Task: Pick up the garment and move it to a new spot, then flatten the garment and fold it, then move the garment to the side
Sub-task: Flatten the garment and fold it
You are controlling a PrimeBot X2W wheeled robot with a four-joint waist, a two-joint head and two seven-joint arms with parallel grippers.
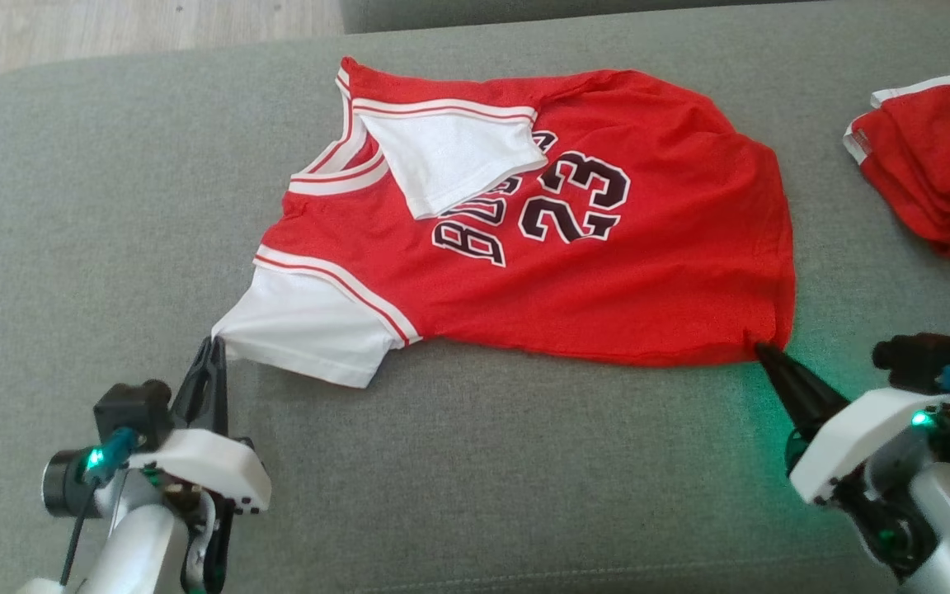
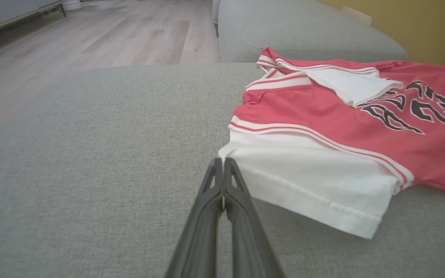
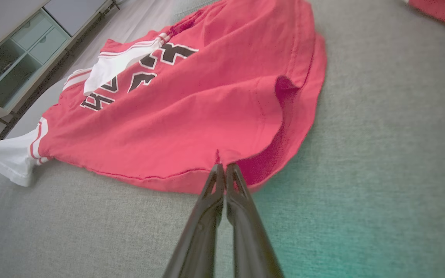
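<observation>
The jersey (image 1: 607, 280) lies on the cushion (image 1: 112, 206) with its long axis crosswise, stretched between the arms. The left gripper (image 1: 214, 342) is clenched on its near sleeve (image 1: 302, 326) corner, and the right gripper (image 1: 764, 353) is clenched on its hem (image 1: 787, 272) corner. Whether the right pinch takes both hem layers is hard to tell, and the far sleeve (image 1: 450, 161) covers part of the lettering (image 1: 574, 198).
</observation>
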